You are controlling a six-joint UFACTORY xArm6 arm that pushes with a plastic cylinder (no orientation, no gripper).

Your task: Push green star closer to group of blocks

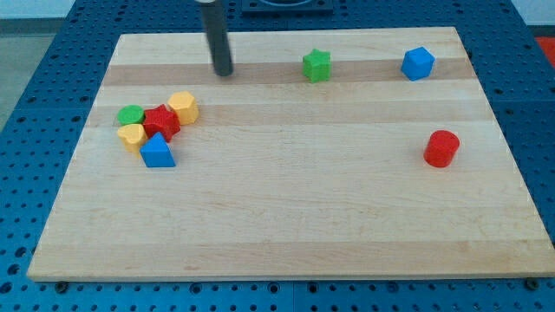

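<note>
Five blocks [158, 127] cluster left on pale wooden board [286, 217].
Bare rod, my tip [224, 73] grips nothing, well left of green star [317, 66].

The star [317, 66] is green. The far right block [417, 63] is blue and the cylinder [441, 148] red. The left group has green, red, blue and two yellow blocks. The board [286, 217] is pale striped wood, the rod [218, 39] dark grey.

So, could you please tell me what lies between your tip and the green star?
Only bare board: in the camera view, my tip sits to the view's left of the green star.
</note>
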